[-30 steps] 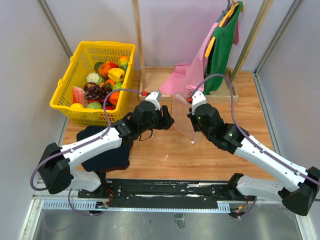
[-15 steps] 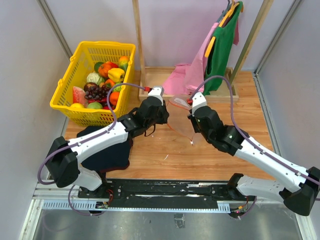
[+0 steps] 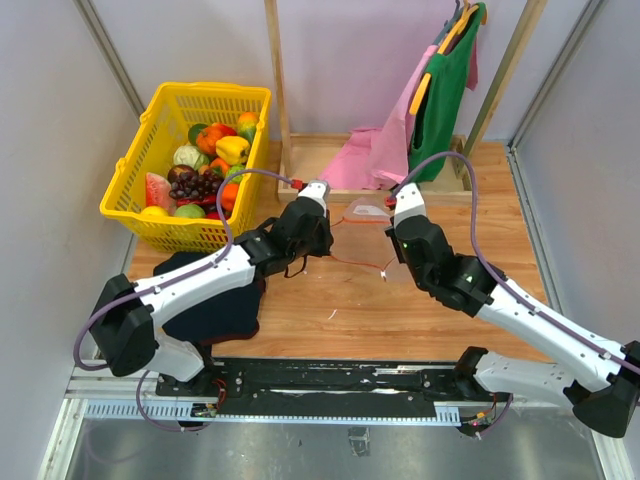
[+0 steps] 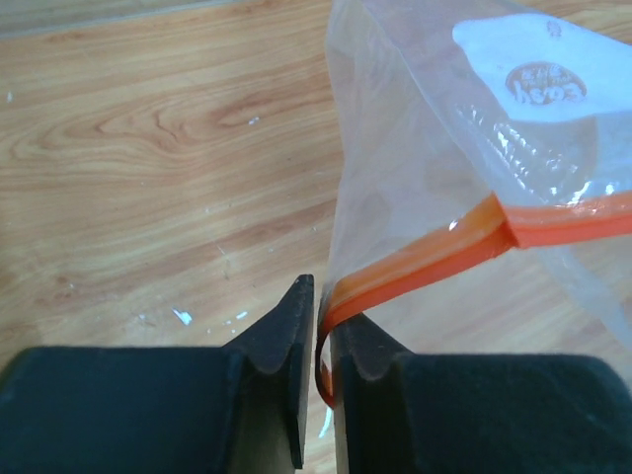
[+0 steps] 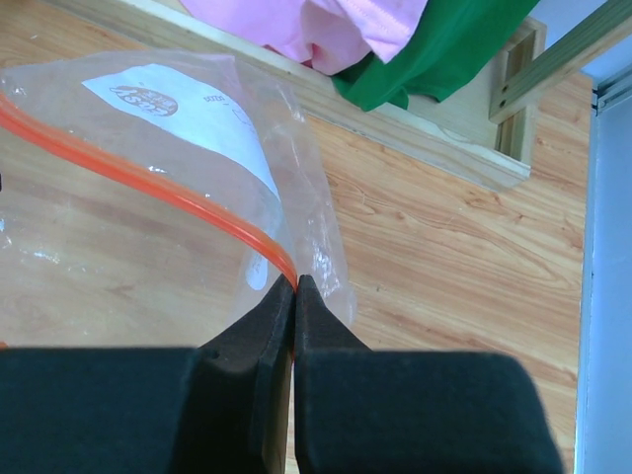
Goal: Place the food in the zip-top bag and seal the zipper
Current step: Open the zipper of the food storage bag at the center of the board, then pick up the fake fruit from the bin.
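The zip-top bag (image 3: 362, 232), clear and crinkly, hangs stretched between my two grippers above the wooden table. Its orange zipper (image 4: 434, 252) runs down into my left gripper (image 4: 324, 316), whose jaws are pinched almost together on the strip's end. My right gripper (image 5: 295, 286) is shut tight on the other stretch of the zipper (image 5: 168, 190). From above, the left gripper (image 3: 328, 224) and right gripper (image 3: 392, 222) face each other across the bag. The food (image 3: 205, 160), toy fruits and vegetables, lies piled in the yellow basket (image 3: 215, 92) at the back left.
A pink cloth (image 3: 365, 160) and a green shirt (image 3: 440, 100) hang from a wooden rack at the back, just behind the bag. A dark cloth (image 3: 215, 300) lies under the left arm. Grey walls close both sides.
My left gripper has swung in to the bag's left edge and closed on the orange strip. The bag has gone from hanging upright to being spread between both grippers.
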`<action>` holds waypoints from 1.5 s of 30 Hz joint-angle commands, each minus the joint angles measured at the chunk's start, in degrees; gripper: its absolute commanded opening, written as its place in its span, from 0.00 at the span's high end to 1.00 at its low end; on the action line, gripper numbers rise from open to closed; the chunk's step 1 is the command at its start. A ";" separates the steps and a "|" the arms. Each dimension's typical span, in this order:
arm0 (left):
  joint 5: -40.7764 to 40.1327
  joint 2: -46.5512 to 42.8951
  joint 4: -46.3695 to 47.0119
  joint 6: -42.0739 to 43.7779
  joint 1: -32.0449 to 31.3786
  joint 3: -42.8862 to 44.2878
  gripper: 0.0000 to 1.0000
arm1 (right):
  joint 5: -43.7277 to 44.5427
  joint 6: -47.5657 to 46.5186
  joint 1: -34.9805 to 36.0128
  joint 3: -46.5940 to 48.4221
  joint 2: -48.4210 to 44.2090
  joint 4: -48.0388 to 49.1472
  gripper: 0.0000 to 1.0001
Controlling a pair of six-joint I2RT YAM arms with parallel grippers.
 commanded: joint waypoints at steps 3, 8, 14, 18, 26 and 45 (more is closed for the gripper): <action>4.69 -3.72 4.58 -0.69 0.26 -2.01 0.72 | -2.16 -0.84 0.57 -1.26 -0.56 1.87 0.99; 7.00 -2.42 6.95 -1.18 0.26 -1.71 0.59 | -1.88 0.07 0.57 -1.54 0.43 1.64 0.99; 9.01 -2.50 7.21 -1.65 0.27 -1.39 0.42 | -1.04 1.07 0.57 -2.45 1.41 2.03 0.99; 9.03 -4.74 6.11 -1.43 0.26 -1.55 0.28 | -0.32 1.55 0.57 -2.54 2.40 2.41 0.99; 4.97 -10.86 1.34 0.57 0.90 -0.42 0.10 | 0.35 2.45 0.57 -1.47 4.30 1.37 0.99; 7.40 -13.17 -21.39 16.01 35.57 16.55 0.01 | -0.57 2.07 0.55 -0.92 6.39 1.44 0.99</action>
